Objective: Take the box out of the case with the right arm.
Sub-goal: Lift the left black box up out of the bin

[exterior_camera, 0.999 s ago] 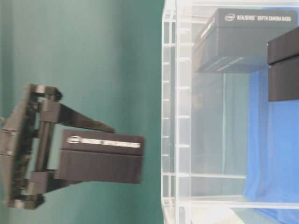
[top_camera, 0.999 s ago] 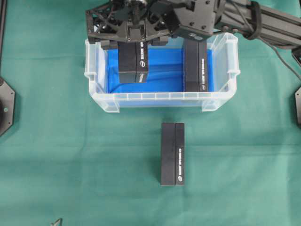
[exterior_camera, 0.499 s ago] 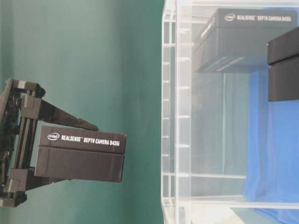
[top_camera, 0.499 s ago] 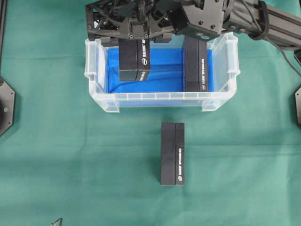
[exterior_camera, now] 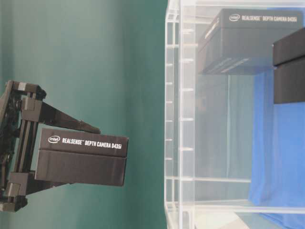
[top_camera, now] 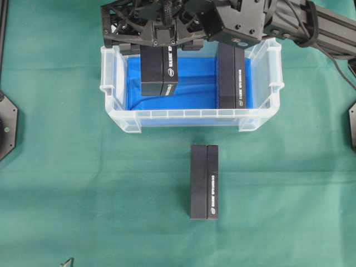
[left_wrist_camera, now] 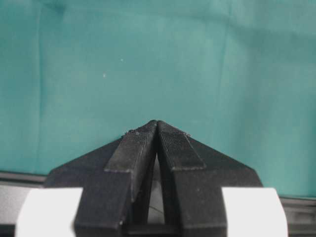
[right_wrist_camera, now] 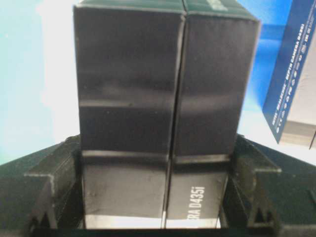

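My right gripper [top_camera: 159, 50] reaches in from the right and is shut on a black box [top_camera: 159, 72], which hangs over the left half of the clear case [top_camera: 192, 118] with the blue bottom. In the table-level view, which is turned on its side, that box [exterior_camera: 81, 160] sits clear of the case's rim [exterior_camera: 171, 119]. The right wrist view shows the box [right_wrist_camera: 153, 94] filling the space between both fingers [right_wrist_camera: 249, 170]. A second black box [top_camera: 232, 78] stands inside the case on the right. My left gripper [left_wrist_camera: 157, 124] is shut over bare green cloth, holding nothing.
A third black box [top_camera: 204, 182] lies on the green cloth in front of the case. Black arm bases sit at the left edge [top_camera: 6, 127] and the right edge [top_camera: 352, 125]. The right arm [top_camera: 311, 25] spans the case's back right corner.
Over the last second the right gripper lifted the box further away from the case, then held still. Nothing else moved.
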